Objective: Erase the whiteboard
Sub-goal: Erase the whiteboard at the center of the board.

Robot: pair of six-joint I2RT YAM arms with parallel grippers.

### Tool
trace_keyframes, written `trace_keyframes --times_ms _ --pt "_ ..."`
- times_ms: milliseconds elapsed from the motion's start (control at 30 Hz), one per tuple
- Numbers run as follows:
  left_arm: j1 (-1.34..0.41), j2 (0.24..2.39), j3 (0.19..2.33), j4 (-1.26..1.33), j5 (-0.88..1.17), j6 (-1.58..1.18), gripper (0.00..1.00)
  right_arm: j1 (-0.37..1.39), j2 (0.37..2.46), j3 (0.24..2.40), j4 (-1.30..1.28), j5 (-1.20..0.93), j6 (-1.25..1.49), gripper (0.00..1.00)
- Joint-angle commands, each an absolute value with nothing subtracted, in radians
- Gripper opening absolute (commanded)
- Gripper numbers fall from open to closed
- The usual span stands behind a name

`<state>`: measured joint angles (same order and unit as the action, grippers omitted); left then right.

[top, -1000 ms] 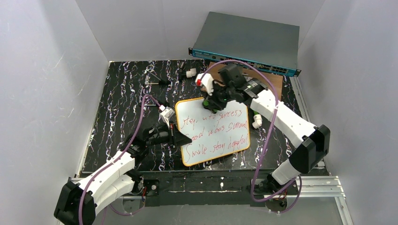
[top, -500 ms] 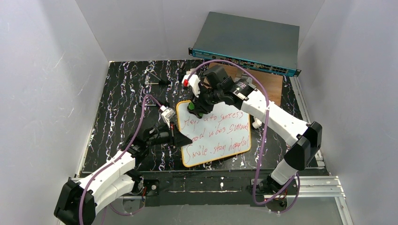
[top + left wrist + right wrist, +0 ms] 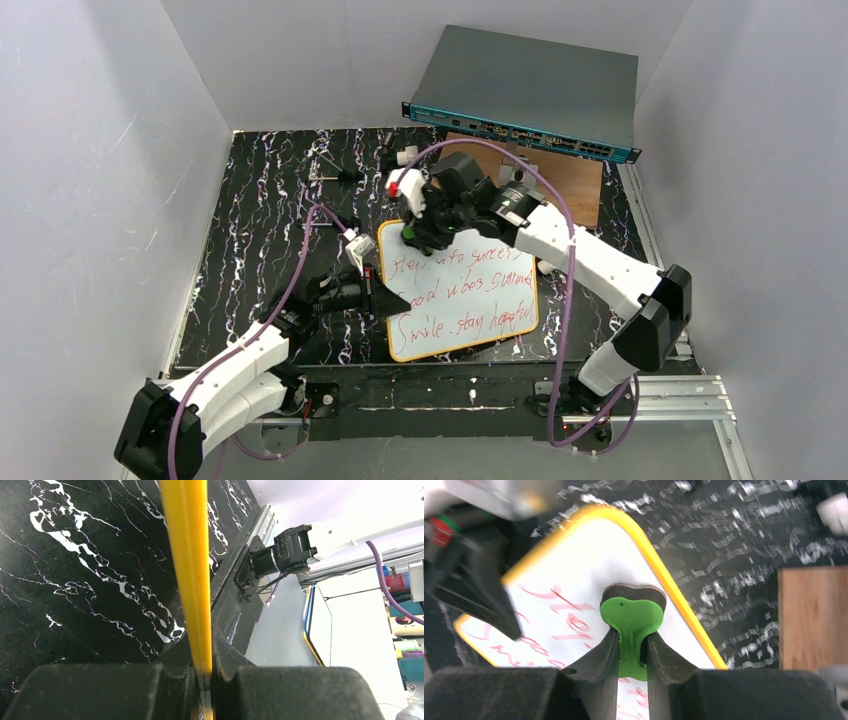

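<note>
The whiteboard [image 3: 462, 290] is held up over the black marbled table, its white face full of red handwriting inside a yellow frame. My left gripper [image 3: 385, 298] is shut on the board's left edge; the left wrist view shows the yellow frame [image 3: 190, 570] pinched between the jaws [image 3: 205, 672]. My right gripper [image 3: 417, 232] is shut on a green eraser [image 3: 631, 617] with a dark felt underside. The eraser [image 3: 411, 234] rests at the board's top left corner, above the first written line [image 3: 569, 622].
A grey network switch [image 3: 525, 92] stands at the back, with a brown wooden board [image 3: 565, 175] in front of it. Small white caps [image 3: 405, 157] and a thin dark tool [image 3: 335, 174] lie on the table behind the whiteboard. White walls enclose the cell.
My right arm has swept left along the board's top edge with the eraser, from the top middle to the top left corner. The left gripper stays clamped on the frame.
</note>
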<state>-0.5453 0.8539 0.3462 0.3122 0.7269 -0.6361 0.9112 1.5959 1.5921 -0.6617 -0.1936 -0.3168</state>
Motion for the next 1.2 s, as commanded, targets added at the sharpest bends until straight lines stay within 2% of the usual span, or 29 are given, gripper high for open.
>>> trace_keyframes --times_ms 0,333,533,700,867,1067,1167 --pt "-0.56 0.803 0.369 0.424 0.817 -0.539 0.0 0.762 1.514 1.472 -0.623 -0.105 -0.339 0.01" --pt "-0.56 0.806 0.381 0.409 0.828 -0.518 0.0 0.357 1.326 1.188 -0.577 -0.159 -0.353 0.01" --pt "-0.56 0.802 0.389 0.396 0.831 -0.507 0.0 0.226 1.314 1.121 -0.542 -0.183 -0.354 0.01" --pt "-0.56 0.803 0.388 0.394 0.835 -0.505 0.0 0.226 1.333 1.123 -0.552 -0.27 -0.349 0.01" --pt "-0.56 0.801 0.387 0.398 0.834 -0.504 0.0 0.278 1.35 1.213 -0.584 -0.363 -0.343 0.01" --pt "-0.559 0.813 0.383 0.413 0.831 -0.508 0.0 0.454 1.374 1.303 -0.645 -0.44 -0.361 0.01" --pt "-0.56 0.821 0.382 0.427 0.833 -0.516 0.0 0.582 1.417 1.35 -0.674 -0.408 -0.375 0.01"
